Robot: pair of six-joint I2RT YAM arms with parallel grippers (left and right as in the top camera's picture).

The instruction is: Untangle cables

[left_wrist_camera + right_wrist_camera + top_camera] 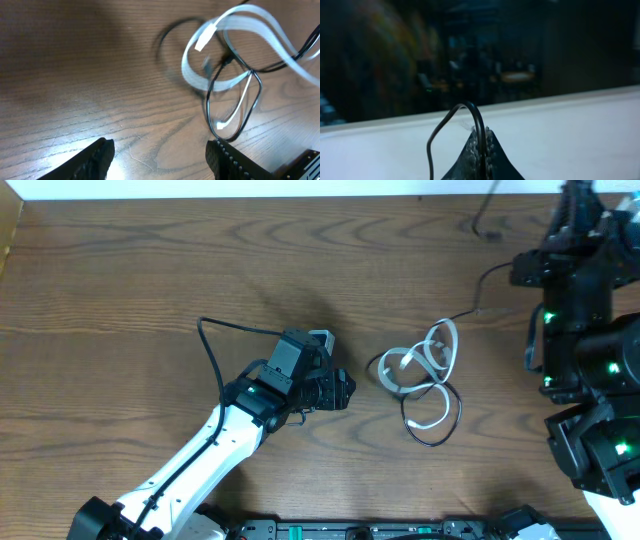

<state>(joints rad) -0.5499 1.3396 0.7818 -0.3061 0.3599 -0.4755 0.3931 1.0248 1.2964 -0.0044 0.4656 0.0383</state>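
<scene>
Tangle of flat white cable (pixel 441 345) and thin black cable (pixel 452 422) lies on brown wooden desk (pixel 150 280), 3 o'clock of left tool (pixel 159 152), which is released and empty, lined up for a pick. Right tool (pixel 481 139) is clenched; a black cord (pixel 470 107) arcs at its tip, can't tell if pinched.

The table (pixel 120 300) is looked at from straight above by the overhead camera. It is set far up, so the cables (pixel 453 345) and both arms are seen at once. The left wrist camera is held low and close to the table, tipped forward and down. The left gripper (pixel 160 160) is seen at its bottom edge. The cables (pixel 265 15) are seen big and blurry ahead, and are shared by these two views. The right wrist camera is pointed level across a pale surface into a dark room, with the right gripper (pixel 479 147) at its bottom edge.
</scene>
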